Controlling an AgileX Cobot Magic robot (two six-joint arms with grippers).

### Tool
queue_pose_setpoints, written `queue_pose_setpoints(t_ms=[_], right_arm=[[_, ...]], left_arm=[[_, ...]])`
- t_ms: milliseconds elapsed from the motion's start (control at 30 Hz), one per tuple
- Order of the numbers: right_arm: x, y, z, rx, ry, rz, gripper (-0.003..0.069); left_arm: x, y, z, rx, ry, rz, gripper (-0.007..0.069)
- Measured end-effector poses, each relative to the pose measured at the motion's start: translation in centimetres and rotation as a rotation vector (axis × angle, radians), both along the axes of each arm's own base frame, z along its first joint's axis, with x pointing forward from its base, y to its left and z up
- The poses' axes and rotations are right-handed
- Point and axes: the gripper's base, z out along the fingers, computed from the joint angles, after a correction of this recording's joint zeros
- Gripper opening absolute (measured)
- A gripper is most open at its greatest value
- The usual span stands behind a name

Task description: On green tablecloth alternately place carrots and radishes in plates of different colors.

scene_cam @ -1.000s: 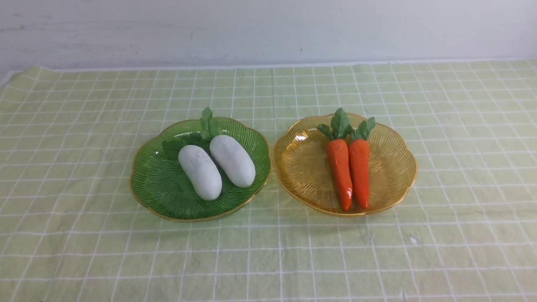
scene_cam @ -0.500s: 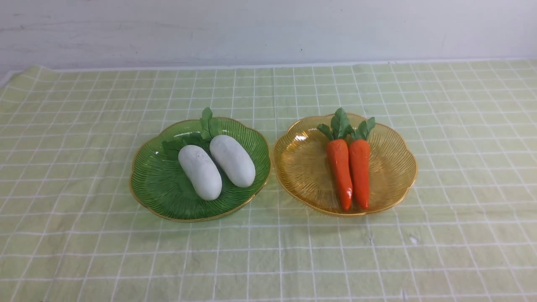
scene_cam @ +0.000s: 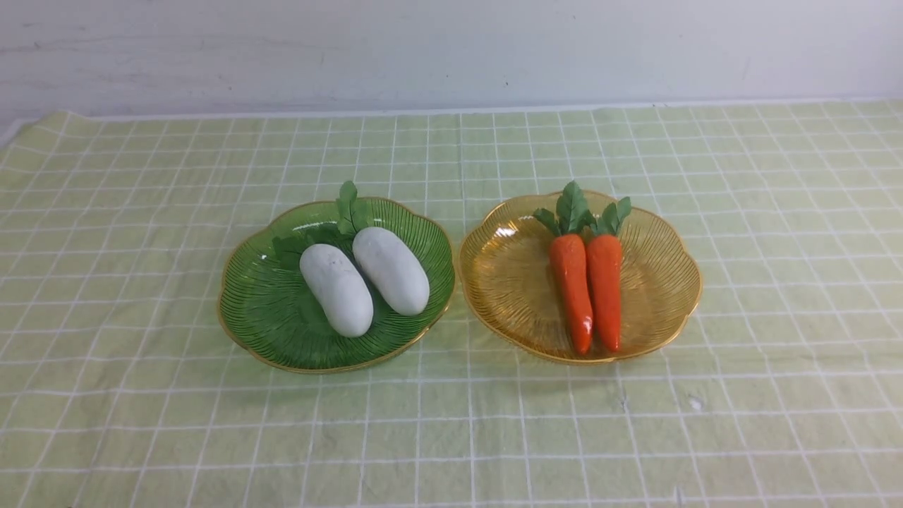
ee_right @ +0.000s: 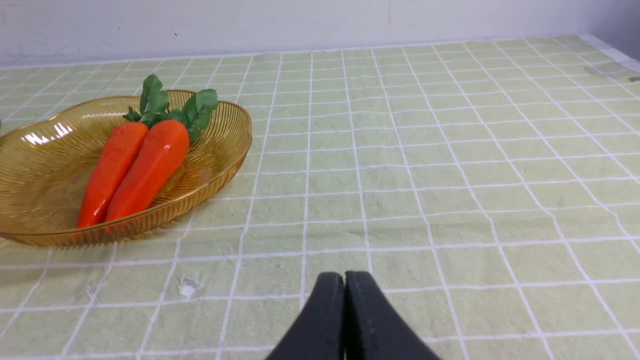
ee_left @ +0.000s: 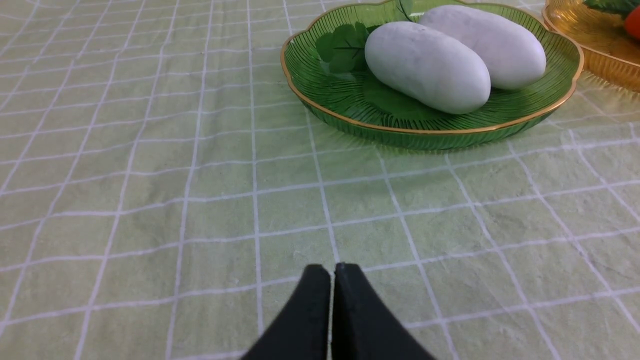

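Observation:
The green tablecloth [scene_cam: 451, 437] covers the table. The green plate [scene_cam: 254, 310] holds both white radishes [scene_cam: 336, 289] [scene_cam: 391, 270] side by side; they also show in the left wrist view [ee_left: 427, 67] [ee_left: 487, 45]. The amber-yellow plate [scene_cam: 508, 282] holds both orange carrots [scene_cam: 571, 289] [scene_cam: 605, 289], also in the right wrist view [ee_right: 112, 170] [ee_right: 150, 167]. My left gripper [ee_left: 333, 272] is shut and empty, low over bare cloth short of the green plate [ee_left: 310, 85]. My right gripper [ee_right: 344, 281] is shut and empty over bare cloth beside the amber plate [ee_right: 40, 170]. Neither gripper shows in the front view.
A pale wall [scene_cam: 451, 49] rises behind the table's far edge. The two plates sit side by side, nearly touching. A small white fleck [ee_right: 189, 287] marks the cloth near the amber plate.

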Motion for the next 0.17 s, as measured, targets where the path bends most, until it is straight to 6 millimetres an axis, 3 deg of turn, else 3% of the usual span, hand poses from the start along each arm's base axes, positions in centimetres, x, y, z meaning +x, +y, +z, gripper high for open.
queue_pose_setpoints(t_ms=[167], right_arm=[[0.0,0.0,0.0,0.0,0.0,0.0,-0.0015]], left_arm=[[0.0,0.0,-0.01,0.0,0.001,0.0,-0.0008]])
